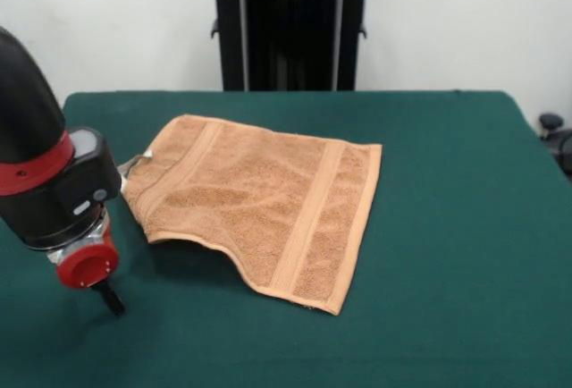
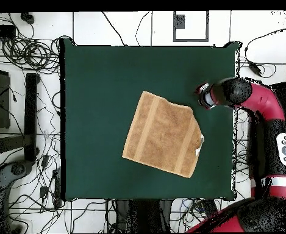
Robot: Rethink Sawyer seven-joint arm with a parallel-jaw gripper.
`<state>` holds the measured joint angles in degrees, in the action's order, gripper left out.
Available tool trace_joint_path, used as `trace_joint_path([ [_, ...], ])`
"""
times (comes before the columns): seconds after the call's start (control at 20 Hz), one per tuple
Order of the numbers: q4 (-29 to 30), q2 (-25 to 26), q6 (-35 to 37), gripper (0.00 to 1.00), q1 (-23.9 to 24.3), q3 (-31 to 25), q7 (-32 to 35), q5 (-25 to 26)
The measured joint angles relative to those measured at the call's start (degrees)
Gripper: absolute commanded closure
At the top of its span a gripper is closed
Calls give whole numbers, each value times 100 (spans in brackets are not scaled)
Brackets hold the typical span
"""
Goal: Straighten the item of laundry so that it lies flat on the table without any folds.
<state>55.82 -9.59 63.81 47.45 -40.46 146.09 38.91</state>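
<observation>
Near the middle of the table (image 1: pixel 447 227), somewhat toward one side, the towel (image 1: pixel 259 205) is spread out, orange-tan and roughly square, turned at an angle to the table's edges. Two flat woven bands can be seen running across it near opposite edges. Most of the cloth is laid flat, but along the near edge in the front view the border is lifted and curved, with a shadow cast under it, and the corner beside the arm is slightly rumpled. A small white tag (image 1: pixel 143 157) is seen at that corner; in the overhead view it shows at the towel's edge toward the arm. The arm (image 1: pixel 40 164), black with red rings, is brought low over the green cloth just beside the towel, apart from it as far as can be told. The gripper (image 1: pixel 111 299) is seen only as a dark tip below a red collar, close to the table surface, and whether its claw is wide or narrow cannot be told from either view. Nothing is seen held by it.
</observation>
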Motion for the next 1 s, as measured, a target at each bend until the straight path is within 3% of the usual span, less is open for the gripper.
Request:
trace_joint_path([
  [0.4,-256,-31,-2,0,-409,557,44,-306],
  [0.65,-547,-132,-13,0,-1121,1284,45,-196],
  [1.0,-705,-144,-143,0,-1624,1913,47,-250],
])
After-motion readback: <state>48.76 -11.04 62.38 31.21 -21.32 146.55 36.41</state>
